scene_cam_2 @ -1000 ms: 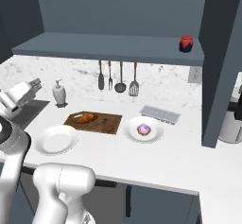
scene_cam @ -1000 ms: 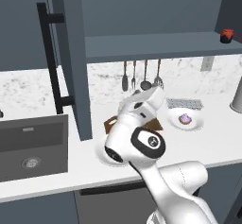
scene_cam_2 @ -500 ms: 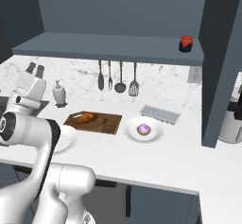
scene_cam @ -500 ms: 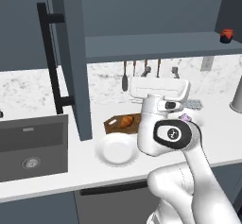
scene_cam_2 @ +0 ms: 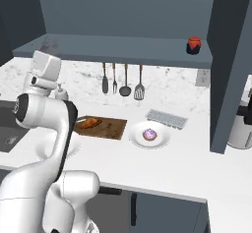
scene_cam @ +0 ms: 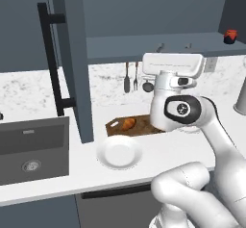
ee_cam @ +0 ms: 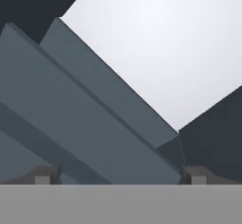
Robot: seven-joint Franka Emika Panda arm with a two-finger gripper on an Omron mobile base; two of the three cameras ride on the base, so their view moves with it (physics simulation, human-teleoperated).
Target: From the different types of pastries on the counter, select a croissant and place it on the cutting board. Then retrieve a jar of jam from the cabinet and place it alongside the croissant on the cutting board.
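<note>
Gripper (ee_cam: 121, 176) is standing open and empty; croissant (scene_cam: 129, 123) is lying at cutting board's (scene_cam: 144, 126) left end.

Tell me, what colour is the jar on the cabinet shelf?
Red jar with a dark lid, best in the right base view.

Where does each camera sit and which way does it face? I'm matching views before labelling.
Left base view: behind-left of the arm, facing the counter, croissant on cutting board; arm lower right.
Right base view: behind-right, same counter, board, jar of jam; arm lower left.
Hand view: on the hand, along the gripper, facing slate cabinet panels.
</note>
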